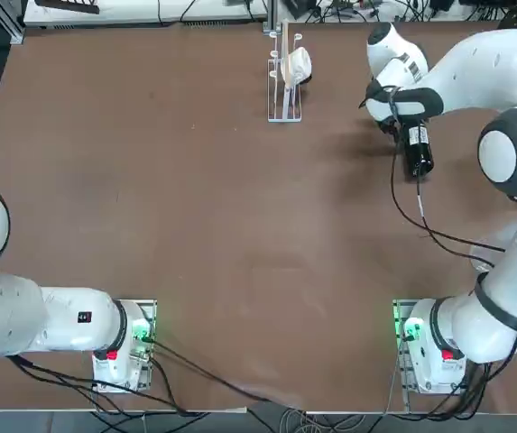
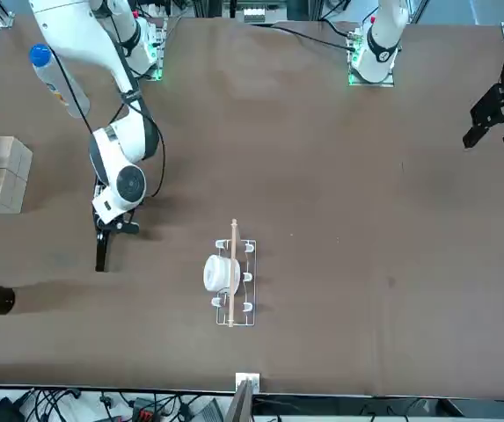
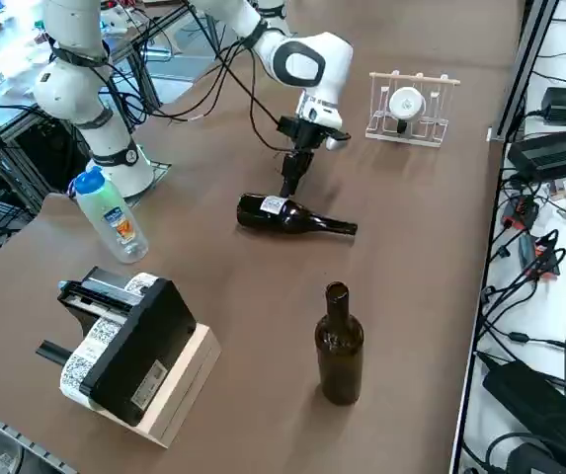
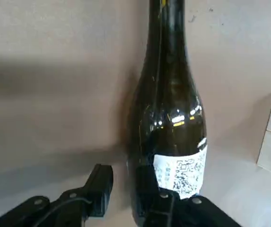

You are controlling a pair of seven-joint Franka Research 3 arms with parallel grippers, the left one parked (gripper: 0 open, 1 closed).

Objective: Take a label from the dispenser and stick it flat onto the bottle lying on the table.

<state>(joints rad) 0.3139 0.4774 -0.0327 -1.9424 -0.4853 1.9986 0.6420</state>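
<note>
- Surface: a brown table [image 3: 213, 296], with cables and equipment along its edges.
- Nearest in the right side view: a black label printer [image 3: 129, 351] on a pale wooden block, with printed white tape at its front.
- Beside it, toward the arm bases: a clear plastic bottle [image 3: 110, 215] with a blue cap, upright.
- Toward the table's other edge: a second dark bottle [image 3: 339, 344], upright and uncapped, well apart from the printer.
- Mid-table: the bottle [image 3: 290, 215] lies on its side, neck pointing away from the arm bases. The label [image 4: 180, 172], white with dark print, is on its body near the base; it appears flat on the glass.
- Right gripper [image 3: 290, 178]: pointing down, just above and behind the lying bottle's body. In the wrist view the fingers [image 4: 100, 189] stand apart; one is beside the bottle, the other at the label's edge. They grasp nothing.
- Farthest: the dispenser [image 3: 411, 107], upright near the far edge with its white roll, well apart from the gripper.
</note>
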